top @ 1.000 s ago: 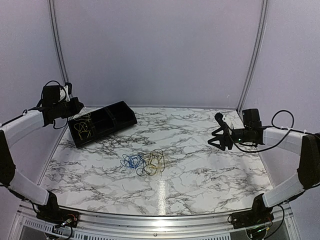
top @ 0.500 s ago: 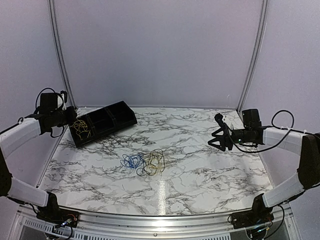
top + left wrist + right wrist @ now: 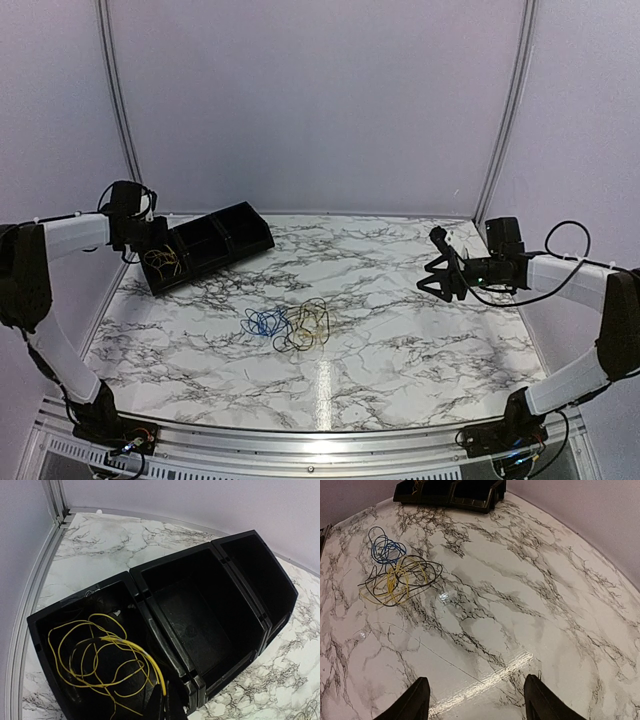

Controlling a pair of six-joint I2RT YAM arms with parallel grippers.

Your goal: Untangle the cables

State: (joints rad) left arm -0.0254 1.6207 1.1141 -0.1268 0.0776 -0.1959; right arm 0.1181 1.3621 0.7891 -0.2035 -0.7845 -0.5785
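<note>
A tangle of cables lies mid-table: a blue cable [image 3: 264,322] [image 3: 384,547] beside interlaced yellow [image 3: 312,322] [image 3: 395,580] and black [image 3: 290,340] [image 3: 427,570] loops. Another yellow cable [image 3: 100,660] [image 3: 163,262] is coiled in the left compartment of the black tray [image 3: 150,605] [image 3: 262,240]. My left gripper [image 3: 166,694] [image 3: 152,242] hangs over that compartment, shut on a strand of this yellow cable. My right gripper [image 3: 477,700] [image 3: 437,268] hovers open above bare marble at the right, far from the tangle, holding nothing.
The tray's middle [image 3: 200,615] and right [image 3: 260,570] compartments hold nothing. The tray stands at the back left near the metal table rail [image 3: 35,595]. Purple walls close in the back and sides.
The left arm has dropped and swung in over the tray's left end, still shut on the yellow cable, which has settled in the compartment. The right arm has not moved.
</note>
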